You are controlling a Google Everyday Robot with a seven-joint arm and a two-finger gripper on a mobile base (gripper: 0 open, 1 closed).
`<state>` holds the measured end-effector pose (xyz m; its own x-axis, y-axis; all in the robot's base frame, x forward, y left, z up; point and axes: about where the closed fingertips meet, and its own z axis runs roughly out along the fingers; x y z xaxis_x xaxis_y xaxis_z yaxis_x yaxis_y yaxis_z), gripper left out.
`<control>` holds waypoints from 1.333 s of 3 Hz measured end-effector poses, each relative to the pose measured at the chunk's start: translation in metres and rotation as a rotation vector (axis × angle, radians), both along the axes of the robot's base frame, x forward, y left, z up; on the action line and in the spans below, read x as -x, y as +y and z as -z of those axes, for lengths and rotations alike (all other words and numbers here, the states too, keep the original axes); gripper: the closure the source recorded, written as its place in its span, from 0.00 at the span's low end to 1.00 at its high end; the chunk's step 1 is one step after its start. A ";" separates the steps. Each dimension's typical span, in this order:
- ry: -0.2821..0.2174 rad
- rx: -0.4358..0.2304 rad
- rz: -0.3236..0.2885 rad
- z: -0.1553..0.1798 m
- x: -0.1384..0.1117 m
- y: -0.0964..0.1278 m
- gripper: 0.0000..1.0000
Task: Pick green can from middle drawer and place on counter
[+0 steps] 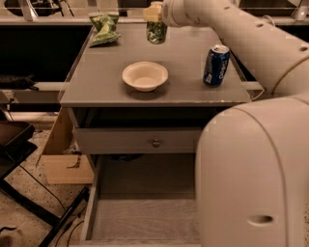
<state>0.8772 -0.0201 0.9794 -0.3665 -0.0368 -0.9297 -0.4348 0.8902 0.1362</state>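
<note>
The green can (157, 33) is pinched at its top by the gripper (153, 13), over the far middle of the counter (96, 82). The middle drawer (145, 217) is seen open, nearest. The placing step is judged underway; the can must next be set down and released.

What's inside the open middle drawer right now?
Only bare grey floor shows in the drawer; its right side is hidden behind the robot's arm. The gripper holds the green can at the back of the counter.

Green can (157, 33) upright in pincer (154, 17) – above counter (183, 62) rear; middle drawer (140, 217) open.
</note>
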 end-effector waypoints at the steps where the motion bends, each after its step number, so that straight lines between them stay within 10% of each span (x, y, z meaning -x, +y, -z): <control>1: 0.035 -0.005 0.074 0.023 -0.023 -0.009 1.00; 4: 0.048 0.050 0.176 0.087 -0.054 0.009 1.00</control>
